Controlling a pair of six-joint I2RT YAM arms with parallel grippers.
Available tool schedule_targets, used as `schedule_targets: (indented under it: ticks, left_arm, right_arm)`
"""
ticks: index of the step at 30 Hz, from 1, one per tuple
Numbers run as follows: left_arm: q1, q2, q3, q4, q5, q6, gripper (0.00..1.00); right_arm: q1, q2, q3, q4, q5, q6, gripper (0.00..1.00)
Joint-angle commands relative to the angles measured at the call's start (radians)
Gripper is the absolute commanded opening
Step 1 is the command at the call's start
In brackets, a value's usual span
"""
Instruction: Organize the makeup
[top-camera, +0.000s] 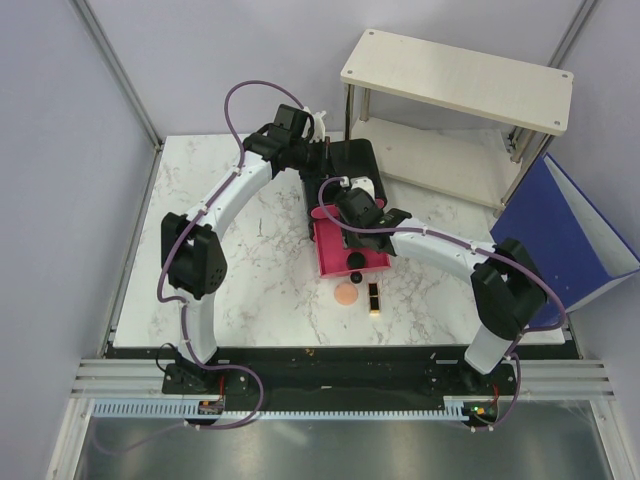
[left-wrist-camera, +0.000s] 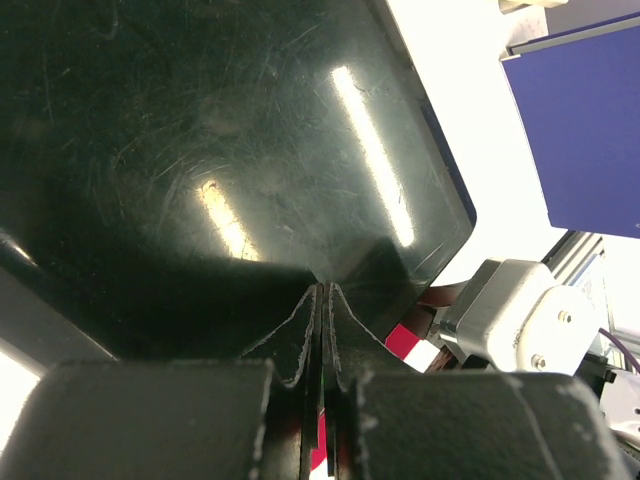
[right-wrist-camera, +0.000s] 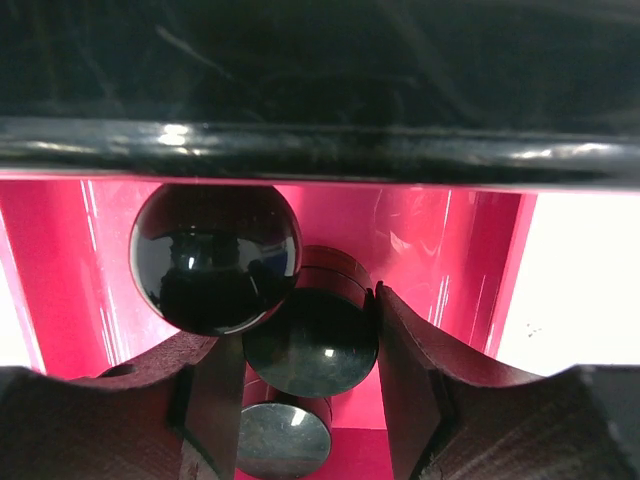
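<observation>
The black box stands at the table's middle back with a pink drawer pulled out toward me. My right gripper reaches into the drawer. In the right wrist view it is shut on a small black round jar. A second black jar lies below it, and a glossy black ball like a drawer knob hangs to the upper left. A peach disc and a black-gold lipstick lie on the table before the drawer. My left gripper is shut and empty, tips against the box's glossy top.
A two-level wooden shelf stands at the back right. A blue bin leans at the right edge and also shows in the left wrist view. A small black round thing sits at the drawer's front.
</observation>
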Motion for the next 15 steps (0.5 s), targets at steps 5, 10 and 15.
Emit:
schedule_targets:
  ticks: [5,10,15]
  left_arm:
    - [0.01,0.09,-0.042,-0.228,-0.111,0.059,0.02]
    - [0.012,0.092,-0.042,-0.228,-0.112,0.06,0.02]
    - [0.012,0.095,-0.042,-0.229,-0.112,0.06,0.02]
  right_arm:
    - [0.006,-0.023,0.032,0.035,0.004,0.026,0.56]
    - [0.006,-0.039,0.03,0.033,0.013,0.026,0.69]
    - [0.006,-0.061,0.033,0.03,0.017,0.032,0.7]
